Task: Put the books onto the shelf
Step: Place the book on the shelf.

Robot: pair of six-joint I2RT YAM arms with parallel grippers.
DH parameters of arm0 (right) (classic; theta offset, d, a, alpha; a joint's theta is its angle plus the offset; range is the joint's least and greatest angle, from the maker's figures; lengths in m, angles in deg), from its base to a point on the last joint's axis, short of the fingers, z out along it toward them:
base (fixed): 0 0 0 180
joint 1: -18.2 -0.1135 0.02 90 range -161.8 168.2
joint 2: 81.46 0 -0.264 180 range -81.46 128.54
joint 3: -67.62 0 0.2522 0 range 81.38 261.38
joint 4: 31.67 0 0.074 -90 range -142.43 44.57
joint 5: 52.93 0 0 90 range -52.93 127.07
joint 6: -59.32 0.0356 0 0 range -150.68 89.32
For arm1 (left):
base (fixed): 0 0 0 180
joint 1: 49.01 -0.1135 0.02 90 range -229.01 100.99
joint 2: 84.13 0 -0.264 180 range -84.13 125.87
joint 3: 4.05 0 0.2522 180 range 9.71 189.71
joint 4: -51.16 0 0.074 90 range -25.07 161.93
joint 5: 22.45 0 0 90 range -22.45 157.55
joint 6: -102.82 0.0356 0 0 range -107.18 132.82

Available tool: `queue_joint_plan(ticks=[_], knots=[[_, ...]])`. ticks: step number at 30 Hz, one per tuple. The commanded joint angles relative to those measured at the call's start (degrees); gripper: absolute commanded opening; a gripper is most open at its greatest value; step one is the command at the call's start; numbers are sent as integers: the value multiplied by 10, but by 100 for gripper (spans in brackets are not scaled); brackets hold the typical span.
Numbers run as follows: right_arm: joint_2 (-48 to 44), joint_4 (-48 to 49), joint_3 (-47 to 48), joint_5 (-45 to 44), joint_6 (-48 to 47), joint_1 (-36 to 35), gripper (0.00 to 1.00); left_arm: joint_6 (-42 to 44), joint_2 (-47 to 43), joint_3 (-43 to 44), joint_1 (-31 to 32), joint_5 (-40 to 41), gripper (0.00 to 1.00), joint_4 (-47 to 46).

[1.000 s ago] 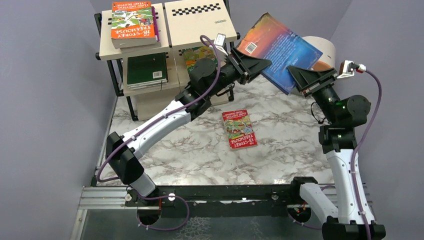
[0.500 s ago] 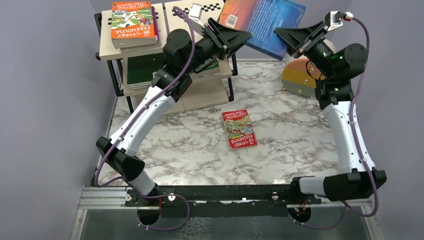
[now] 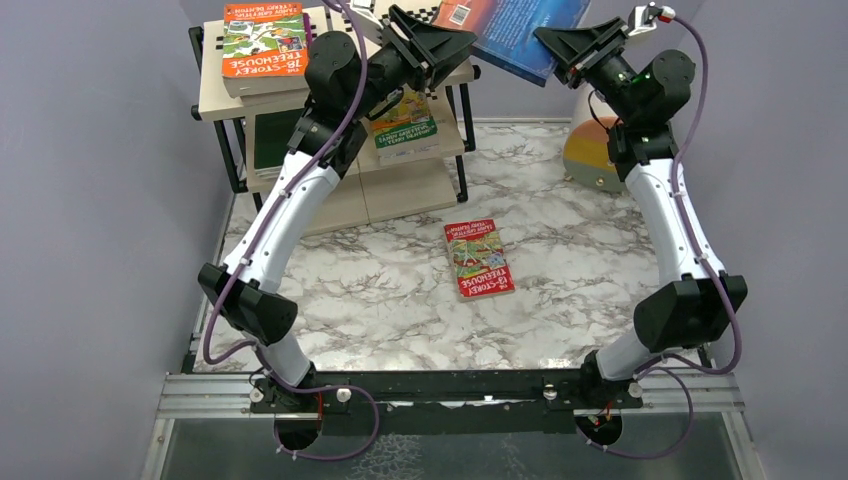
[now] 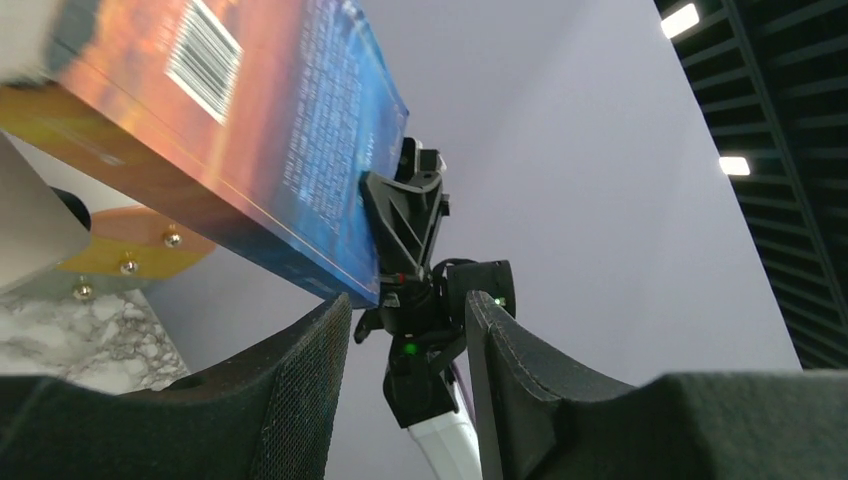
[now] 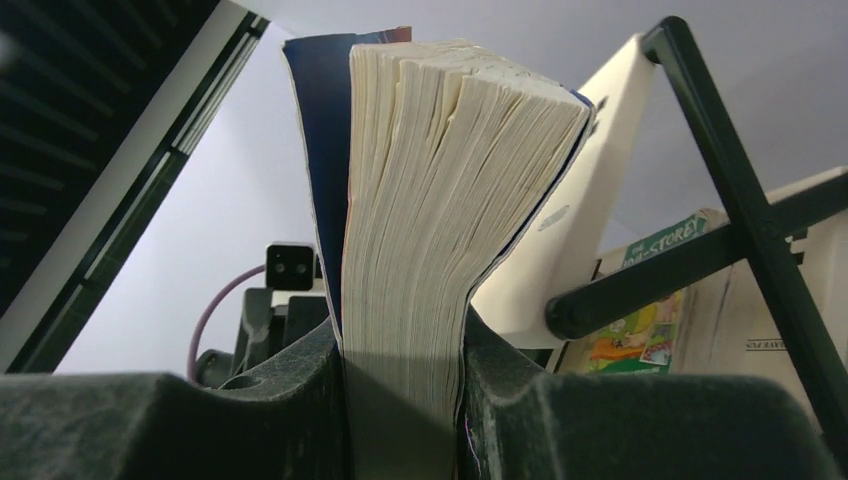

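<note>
Top external view: by the top board of the three-tier black-framed beige shelf (image 3: 212, 92), the thick blue-and-orange paperback (image 3: 515, 28) hangs tilted, clenched in the right gripper (image 3: 562, 42). The left gripper (image 3: 440, 45) gapes empty beside it. Level it over the board before letting go.

Plain lilac walls (image 3: 90, 250) close in at nine, twelve and three o'clock around a white marble-patterned table (image 3: 380, 300) — a metal rail (image 3: 200, 396) at six o'clock — while overhead strip lights (image 4: 680, 20) glow between dark ceiling slats (image 4: 790, 120).
</note>
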Motion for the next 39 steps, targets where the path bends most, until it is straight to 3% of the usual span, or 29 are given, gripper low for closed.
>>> queue_joint_plan(ticks=[1,5,10,22,29,39], knots=[[5,95,40,-50,14,-16,1,19,-27,-16,-5,-24,39,5],[32,81,70,-67,2,-43,1,38,-104,-106,-6,-7,39,-6],[53,45,93,-127,-27,-100,1,99,-202,-173,-6,41,40,46],[71,6,112,-409,-79,-300,1,254,-390,-180,-7,179,47,237],[117,18,160,-559,-111,-390,1,272,-427,-194,-7,180,48,289],[156,40,188,-640,-117,-414,1,292,-463,-198,-5,201,50,319]])
